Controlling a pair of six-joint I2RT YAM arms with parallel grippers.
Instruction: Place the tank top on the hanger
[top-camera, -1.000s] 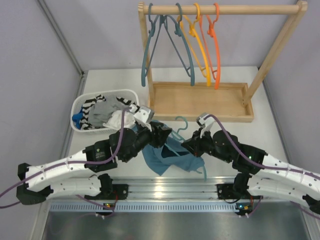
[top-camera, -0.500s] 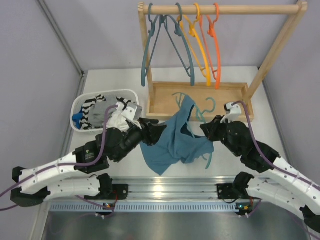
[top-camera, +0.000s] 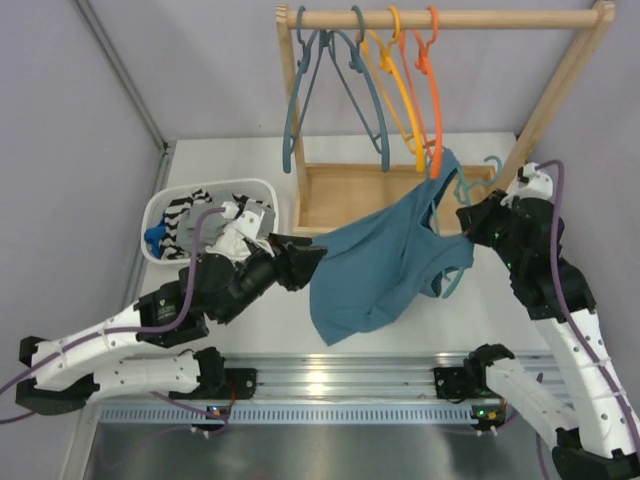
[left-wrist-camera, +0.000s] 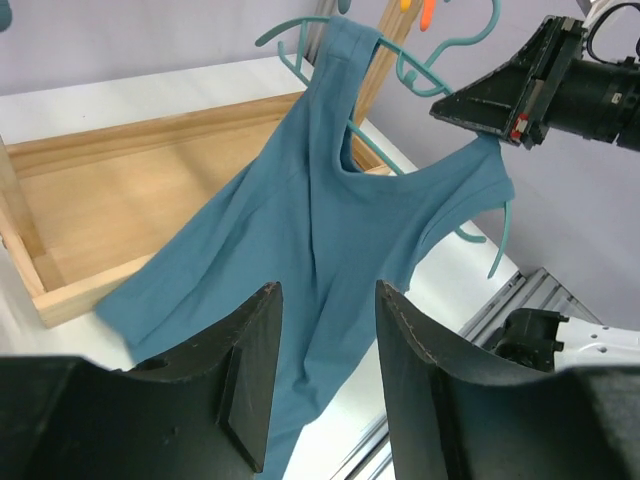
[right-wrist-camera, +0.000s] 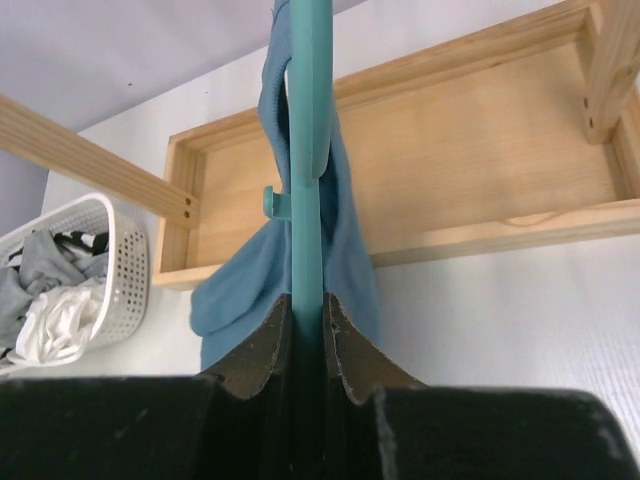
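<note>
My right fingers (right-wrist-camera: 255, 350) pinch the hanger (right-wrist-camera: 308, 150); my left fingers (left-wrist-camera: 245, 370) are spread, empty. The top (top-camera: 375, 265) hangs on it in the air, maybe by one strap only: a tilt could slide it off.

Dusty teal-blue fabric tank top (left-wrist-camera: 320, 230); light teal-green thin plastic hanger (right-wrist-camera: 308, 120); pale tan wooden rack (top-camera: 470, 18); white perforated plastic basket (top-camera: 258, 186).
</note>
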